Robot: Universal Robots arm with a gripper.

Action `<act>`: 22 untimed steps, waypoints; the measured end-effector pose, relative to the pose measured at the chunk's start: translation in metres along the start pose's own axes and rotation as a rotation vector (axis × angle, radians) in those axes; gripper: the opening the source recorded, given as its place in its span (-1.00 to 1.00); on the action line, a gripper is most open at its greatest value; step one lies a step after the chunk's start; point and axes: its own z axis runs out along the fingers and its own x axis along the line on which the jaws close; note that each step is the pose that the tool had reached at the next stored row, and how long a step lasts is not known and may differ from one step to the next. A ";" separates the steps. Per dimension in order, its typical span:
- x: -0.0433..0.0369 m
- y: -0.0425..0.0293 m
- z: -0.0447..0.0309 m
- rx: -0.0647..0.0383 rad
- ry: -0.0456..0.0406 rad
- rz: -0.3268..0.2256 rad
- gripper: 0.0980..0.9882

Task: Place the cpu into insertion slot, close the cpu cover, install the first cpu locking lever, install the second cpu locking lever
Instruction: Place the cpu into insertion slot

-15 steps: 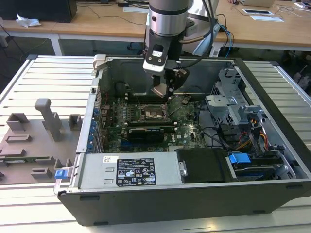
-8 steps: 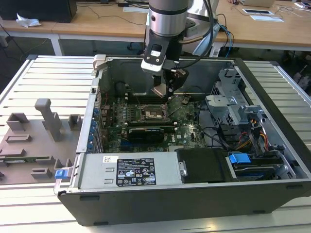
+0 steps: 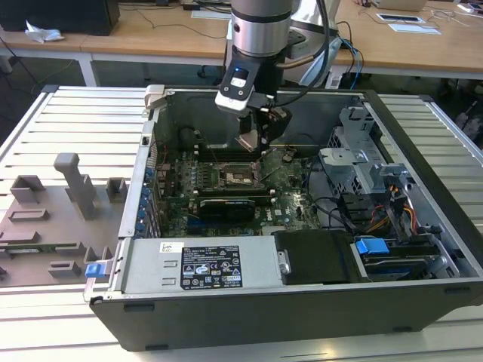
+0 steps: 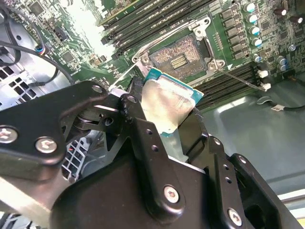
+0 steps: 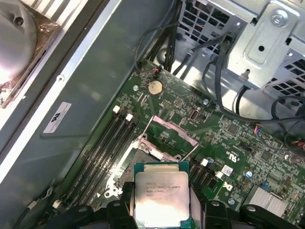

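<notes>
– Cpu — where is it?
– Up in the claw, silver top showing in both wrist views. The black fingers are clenched on two opposite edges of it.
– In the slot yet?
– No. It hangs over the slot's edge, apart from it, and looks tilted in the second wrist view. The brownish-gold contact field lies bare.
– And the cover?
– Raised and open, on the side of the slot away from the claw in the first wrist view.
– Where is all this in the scene?
– In the exterior view the arm reaches down from the far side into an open case lying on a slatted desk. The claw hovers over the green board — just above the slot, near the board's middle. Grey fixture blocks stand on the desk beside the case, toward the exterior view's left.
</notes>
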 end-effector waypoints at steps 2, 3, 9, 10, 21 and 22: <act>0.0000 0.0000 0.0000 0.002 -0.0043 0.014 0.00; 0.0000 0.0000 0.0000 0.002 -0.0062 0.021 0.00; 0.0000 0.0000 0.0000 0.002 -0.0107 0.068 0.00; 0.0000 0.0000 0.0000 0.002 -0.0111 0.074 0.00; 0.0000 0.0000 0.0002 0.000 -0.0192 0.168 0.00; 0.0000 0.0000 0.0002 0.000 -0.0197 0.175 0.00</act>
